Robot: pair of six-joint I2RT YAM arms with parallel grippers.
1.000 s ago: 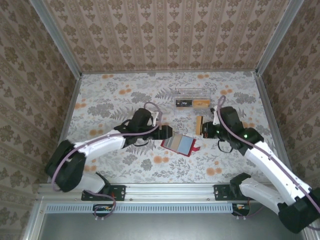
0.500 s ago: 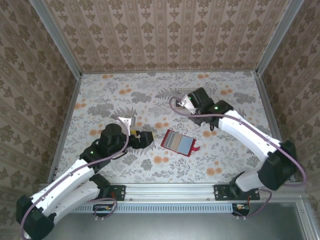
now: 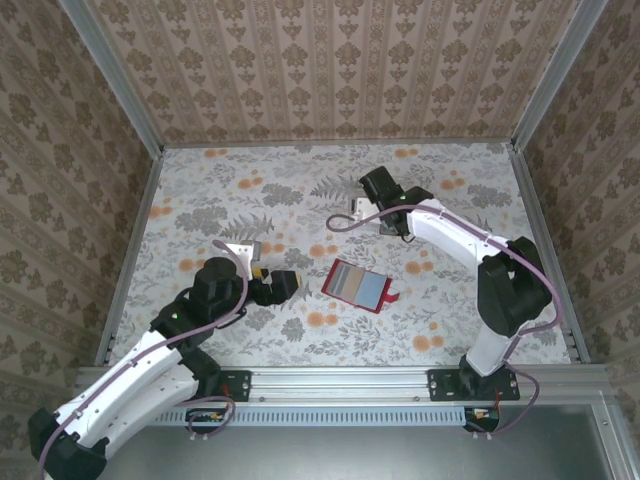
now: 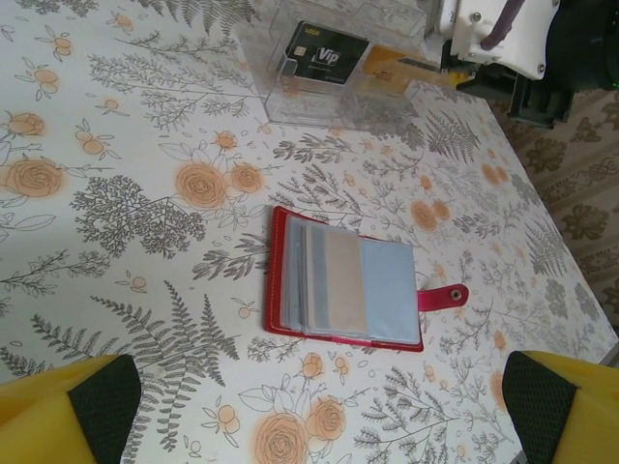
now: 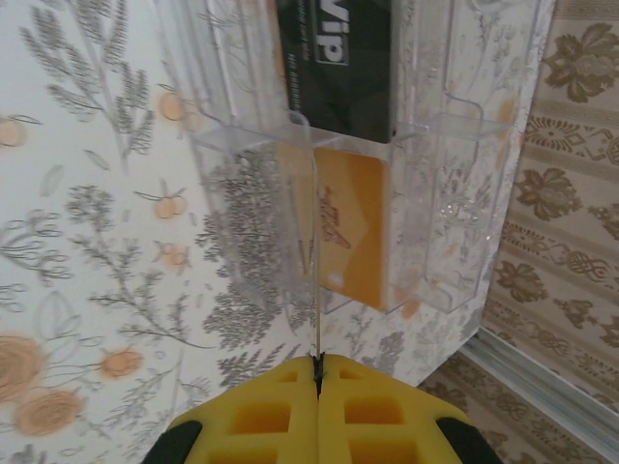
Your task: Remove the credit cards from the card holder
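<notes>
The red card holder (image 3: 360,287) lies open on the floral table, its grey-blue pockets (image 4: 348,280) facing up and its red tab (image 4: 445,297) pointing right. My left gripper (image 3: 283,285) is open just left of it, with nothing between the jaws (image 4: 319,430). My right gripper (image 5: 316,387) is shut on a credit card (image 5: 314,280) seen edge-on as a thin line. It holds the card upright over a clear plastic box (image 5: 435,193). A black VIP card (image 5: 338,58) and an orange card (image 5: 353,222) lie in the box. In the top view the right gripper (image 3: 385,215) hangs above that box.
The clear box (image 4: 329,68) stands behind the card holder, with the right wrist (image 4: 503,39) beside it. Patterned walls close in the table at the back and on both sides.
My left gripper opened wide and drew back to the left. The right arm swung from beside the holder to the clear box with the card.
</notes>
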